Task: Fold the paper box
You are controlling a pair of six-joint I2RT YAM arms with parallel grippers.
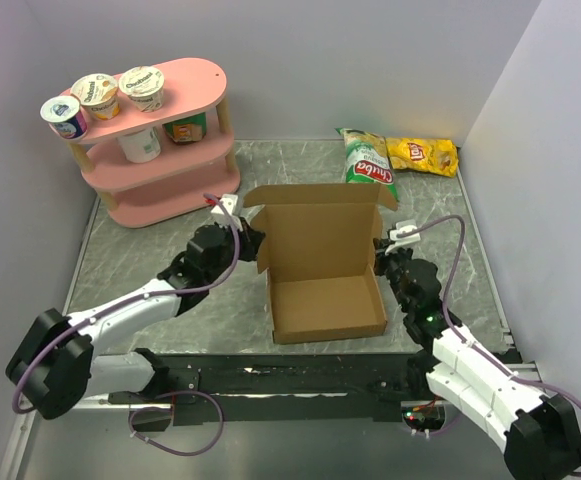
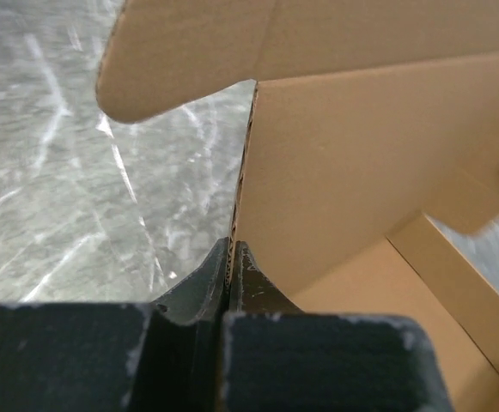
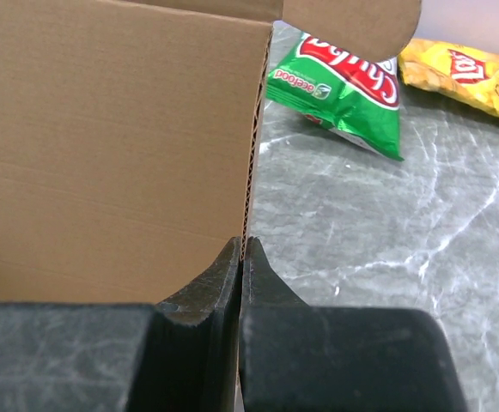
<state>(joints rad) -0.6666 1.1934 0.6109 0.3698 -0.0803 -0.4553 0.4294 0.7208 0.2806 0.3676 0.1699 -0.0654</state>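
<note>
The paper box is plain brown cardboard, set up as an open tray in the middle of the table, with its lid standing upright at the back. My left gripper is shut on the box's left edge; the left wrist view shows the corrugated edge pinched between the fingertips. My right gripper is shut on the box's right edge; the right wrist view shows the cardboard edge clamped between its fingertips. A rounded flap juts out at the lid's top left corner.
A pink three-level shelf with several yogurt cups stands at the back left. A green chip bag and a yellow chip bag lie at the back right, just behind the box. Grey walls close in on both sides.
</note>
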